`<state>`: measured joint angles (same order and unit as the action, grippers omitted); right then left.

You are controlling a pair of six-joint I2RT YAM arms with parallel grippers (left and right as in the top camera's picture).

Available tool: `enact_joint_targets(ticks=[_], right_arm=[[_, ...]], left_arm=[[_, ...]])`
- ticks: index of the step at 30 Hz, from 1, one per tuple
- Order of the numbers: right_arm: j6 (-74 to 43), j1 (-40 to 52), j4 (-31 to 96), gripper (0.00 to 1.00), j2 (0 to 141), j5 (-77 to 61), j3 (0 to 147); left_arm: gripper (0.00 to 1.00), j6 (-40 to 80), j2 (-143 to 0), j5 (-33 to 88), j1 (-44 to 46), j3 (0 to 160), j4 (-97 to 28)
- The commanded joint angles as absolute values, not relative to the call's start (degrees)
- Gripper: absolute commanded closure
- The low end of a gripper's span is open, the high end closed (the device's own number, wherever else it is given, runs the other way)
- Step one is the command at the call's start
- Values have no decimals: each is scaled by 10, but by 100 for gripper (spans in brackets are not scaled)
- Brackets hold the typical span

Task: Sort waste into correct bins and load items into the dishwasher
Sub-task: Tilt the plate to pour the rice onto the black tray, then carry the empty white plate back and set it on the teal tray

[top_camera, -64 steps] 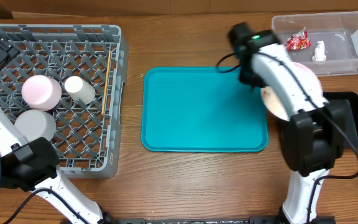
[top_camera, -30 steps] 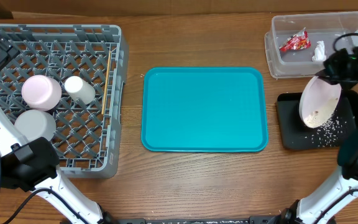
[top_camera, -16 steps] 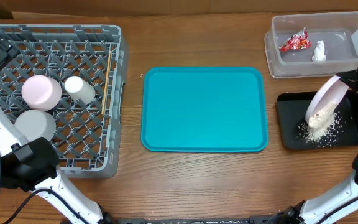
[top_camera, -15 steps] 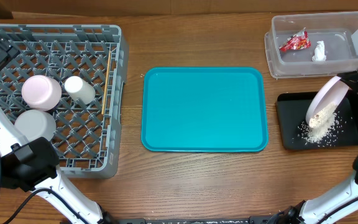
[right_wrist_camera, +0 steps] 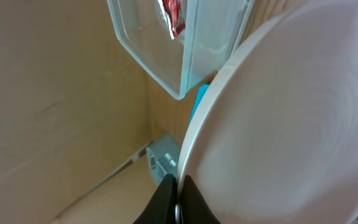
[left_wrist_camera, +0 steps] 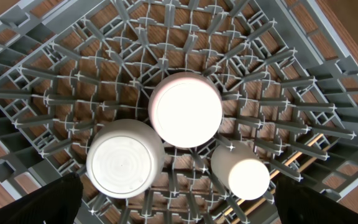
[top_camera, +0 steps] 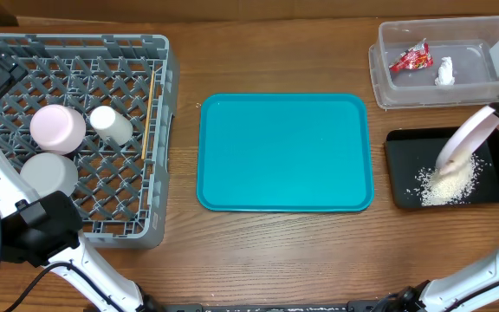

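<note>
My right gripper (right_wrist_camera: 178, 198) is shut on the rim of the large white plate (top_camera: 468, 139), holding it steeply tilted over the black tray (top_camera: 402, 173). White rice scraps (top_camera: 444, 186) lie piled in that tray. The clear tub (top_camera: 388, 82) holds the red wrapper (top_camera: 411, 58) and the white tissue (top_camera: 444, 71); tub (right_wrist_camera: 160, 62) and wrapper (right_wrist_camera: 171, 15) also show in the right wrist view. The grey dish rack (top_camera: 158, 139) holds the small white dish (top_camera: 57, 127), the white cup (top_camera: 111, 123), the grey bowl (top_camera: 48, 173) and the chopsticks (top_camera: 150, 108). My left gripper (left_wrist_camera: 179, 214) hangs open above them.
The teal serving tray (top_camera: 284, 154) lies in the middle of the wooden table, between the rack and the bins. The black tray sits just in front of the clear tub at the right edge.
My right gripper carried the plate from beside the teal tray to over the black tray and tilted it. The rice slid off into the tray. The left arm stayed still.
</note>
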<state>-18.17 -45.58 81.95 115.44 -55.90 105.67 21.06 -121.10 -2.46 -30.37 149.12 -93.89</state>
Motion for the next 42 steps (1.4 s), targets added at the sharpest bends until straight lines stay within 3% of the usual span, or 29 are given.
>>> enact_joint_targets(ticks=[1, 16, 19, 33, 36, 42], right_arm=[[-162, -476, 814, 96, 1130, -570, 1072], [-45, -494, 824, 96, 1130, -637, 1072], [-83, -494, 809, 96, 1132, -543, 1072], [61, -499, 883, 96, 1131, -657, 1072], [4, -495, 876, 96, 1131, -588, 1072], [163, -474, 971, 96, 1130, -710, 1072]], left_arm=[[0, 217, -1216, -34, -302, 1493, -939], [0, 217, -1216, -34, -302, 1493, -939], [0, 217, -1216, -34, -302, 1493, -939], [0, 217, -1216, -34, -302, 1493, -939], [0, 217, -1216, -34, -302, 1493, -939], [0, 217, -1216, -34, -302, 1493, -939]])
